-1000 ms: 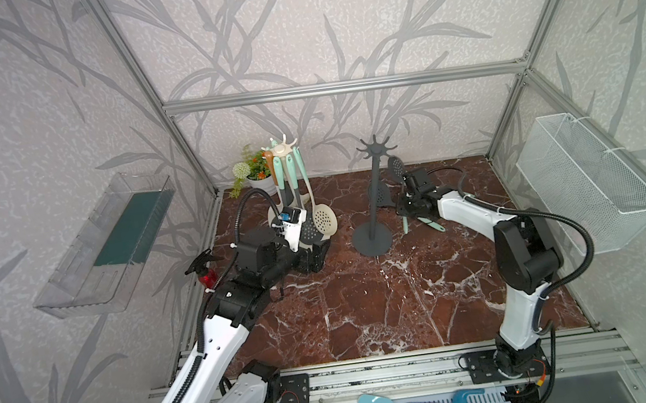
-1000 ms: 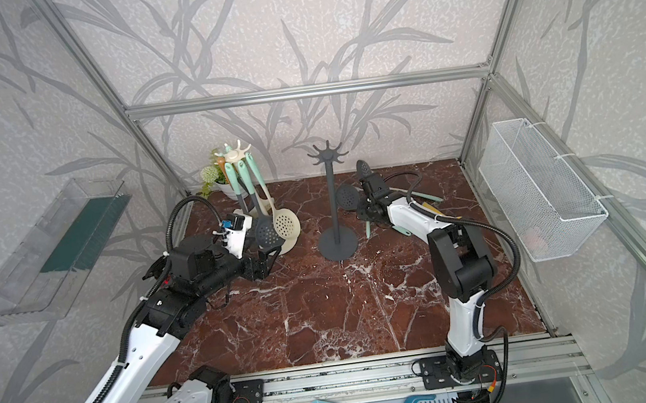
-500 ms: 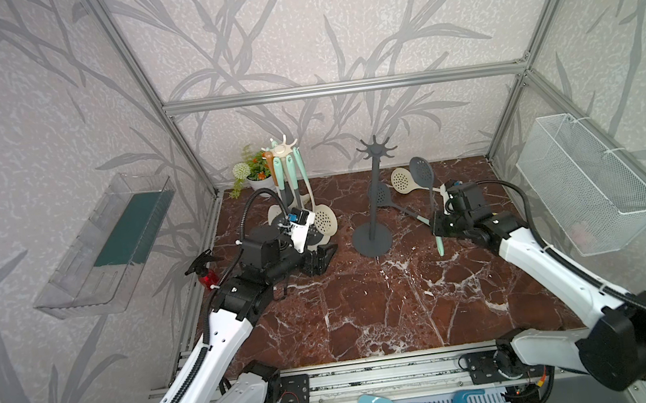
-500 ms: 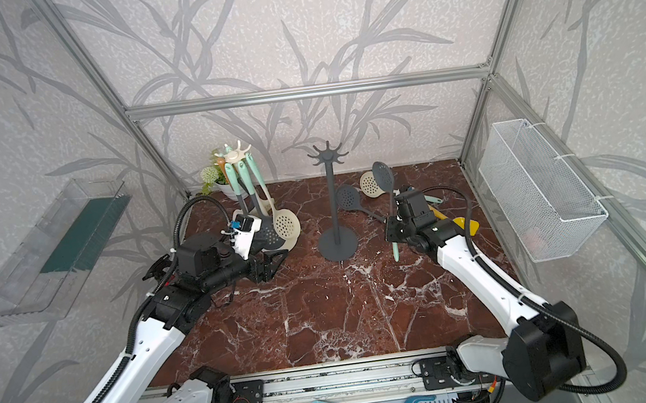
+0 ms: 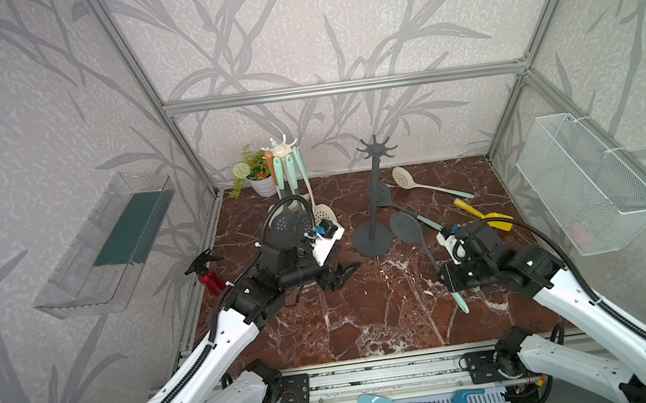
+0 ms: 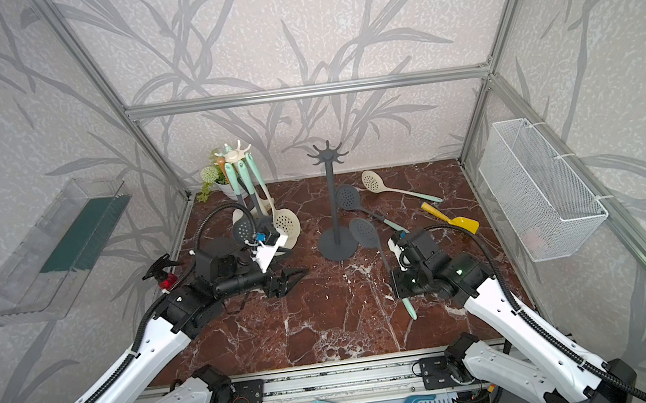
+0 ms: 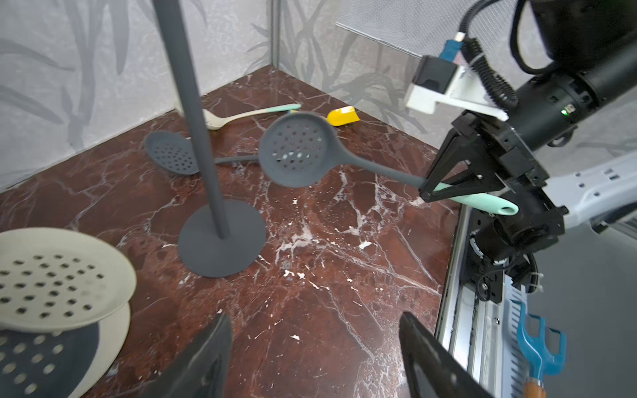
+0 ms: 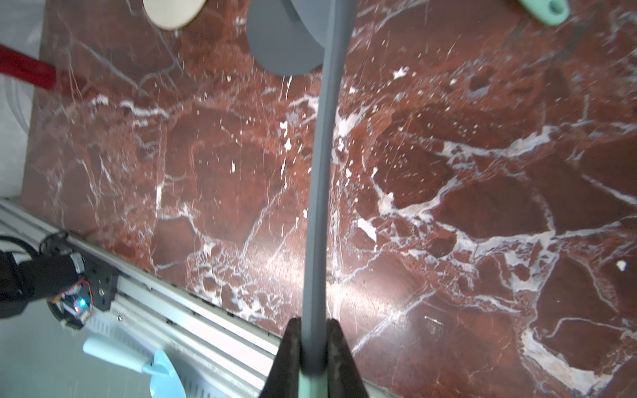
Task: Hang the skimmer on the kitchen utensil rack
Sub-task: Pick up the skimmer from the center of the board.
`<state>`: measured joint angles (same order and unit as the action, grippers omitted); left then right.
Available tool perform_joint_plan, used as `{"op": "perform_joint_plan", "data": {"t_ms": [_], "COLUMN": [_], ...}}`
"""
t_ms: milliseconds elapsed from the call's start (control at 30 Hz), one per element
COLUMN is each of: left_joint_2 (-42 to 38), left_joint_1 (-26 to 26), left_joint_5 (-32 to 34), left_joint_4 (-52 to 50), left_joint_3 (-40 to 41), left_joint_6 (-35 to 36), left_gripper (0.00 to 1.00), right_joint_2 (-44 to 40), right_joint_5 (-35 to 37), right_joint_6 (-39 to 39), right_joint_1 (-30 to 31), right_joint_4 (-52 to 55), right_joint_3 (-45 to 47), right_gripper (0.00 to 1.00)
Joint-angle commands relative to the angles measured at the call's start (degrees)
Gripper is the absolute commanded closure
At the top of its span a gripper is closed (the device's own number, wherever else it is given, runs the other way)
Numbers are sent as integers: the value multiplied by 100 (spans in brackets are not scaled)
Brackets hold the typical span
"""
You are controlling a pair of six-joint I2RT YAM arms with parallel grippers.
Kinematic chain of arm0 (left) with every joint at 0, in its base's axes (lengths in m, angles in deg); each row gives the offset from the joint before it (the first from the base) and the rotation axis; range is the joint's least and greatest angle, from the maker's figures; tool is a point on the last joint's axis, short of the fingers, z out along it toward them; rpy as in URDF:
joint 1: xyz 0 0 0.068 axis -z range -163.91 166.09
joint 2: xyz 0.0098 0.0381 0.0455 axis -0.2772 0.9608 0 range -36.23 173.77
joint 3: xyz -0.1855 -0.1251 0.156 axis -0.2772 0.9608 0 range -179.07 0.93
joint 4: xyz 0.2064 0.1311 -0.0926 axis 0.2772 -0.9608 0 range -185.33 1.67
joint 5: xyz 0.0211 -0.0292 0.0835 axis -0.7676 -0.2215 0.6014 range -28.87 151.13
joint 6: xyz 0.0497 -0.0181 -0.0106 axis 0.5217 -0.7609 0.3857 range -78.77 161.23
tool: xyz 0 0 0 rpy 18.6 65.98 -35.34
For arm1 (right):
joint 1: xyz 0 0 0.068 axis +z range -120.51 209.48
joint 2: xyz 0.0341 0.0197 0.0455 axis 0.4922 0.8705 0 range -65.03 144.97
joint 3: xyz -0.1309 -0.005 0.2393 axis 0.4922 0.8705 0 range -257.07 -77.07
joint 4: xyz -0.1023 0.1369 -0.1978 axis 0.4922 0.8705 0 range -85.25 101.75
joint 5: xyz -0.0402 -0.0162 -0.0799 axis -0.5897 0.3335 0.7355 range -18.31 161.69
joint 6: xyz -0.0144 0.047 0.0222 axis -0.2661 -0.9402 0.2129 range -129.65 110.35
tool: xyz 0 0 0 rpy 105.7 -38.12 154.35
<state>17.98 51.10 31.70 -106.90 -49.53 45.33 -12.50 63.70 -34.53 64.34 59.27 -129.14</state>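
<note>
- We have the marble table (image 5: 369, 322) under everything, with the job's two pieces near its middle.
- The kitchen utensil rack (image 5: 364, 243) stands upright. We see nothing on its top hooks, so the hanging is not yet done.
- The skimmer (image 5: 404, 224) is up off the table, its perforated head near the rack's pole and its teal end pointing toward the front rail.
- Our right gripper (image 7: 429, 189) is clamped narrow on its handle. We judge the pickup done, with raising and hooking left.
- Our left gripper (image 5: 347, 275) stands wide and empty.

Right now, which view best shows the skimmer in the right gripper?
Left wrist: whole skimmer, perforated head to mint handle end, clamped by the right gripper. Both top views show it small; right wrist shows only the shaft.
</note>
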Motion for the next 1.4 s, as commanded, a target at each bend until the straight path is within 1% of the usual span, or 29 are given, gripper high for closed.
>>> {"op": "perform_joint_plan", "data": {"t_ms": [0,67,200,233,367,500,567,767,933,1067,1200,1367], "left_joint_2": [64,134,304,360,611,892,1101,1744,2304,2728,2968,3171], "left_joint_1": [248,359,493,535,796,867,877,891,887,868,869,865], "left_joint_5": [369,436,386,381,364,205,124,-19,-133,12,-15,43], "left_joint_4": [-294,-346,-362,-375,-572,-725,-831,-957,-821,-873,-808,-976], "left_joint_3": [-145,-248,-400,-435,-643,-829,-952,-1376,-1686,-2002,-2003,-1994], "left_joint_6": [556,605,792,908,1775,2461,2724,3186,3242,2937,2741,2586], "left_gripper": [26,27,29,29,29,29,29,30,31,37,39,44], "right_joint_2": [-7,93,332,413,831,1136,1227,1251,1198,1176,1101,975], "right_joint_5": [128,242,107,18,-236,-319,-475,-745,-968,-1012,-1048,-1068], "right_joint_6": [72,78,287,398,822,1127,1258,1423,1451,1486,1493,1491], "right_joint_1": [455,691,956,1015,1280,1322,1318,1322,1322,1318,1322,1323], "right_joint_4": [434,507,490,463,448,429,408,290,147,132,90,-46], "right_joint_3": [-16,-99,-223,-284,-605,-778,-845,-903,-875,-884,-891,-916], "right_gripper": [100,100,100,100,100,100,100,100,100,100,100,100]}}
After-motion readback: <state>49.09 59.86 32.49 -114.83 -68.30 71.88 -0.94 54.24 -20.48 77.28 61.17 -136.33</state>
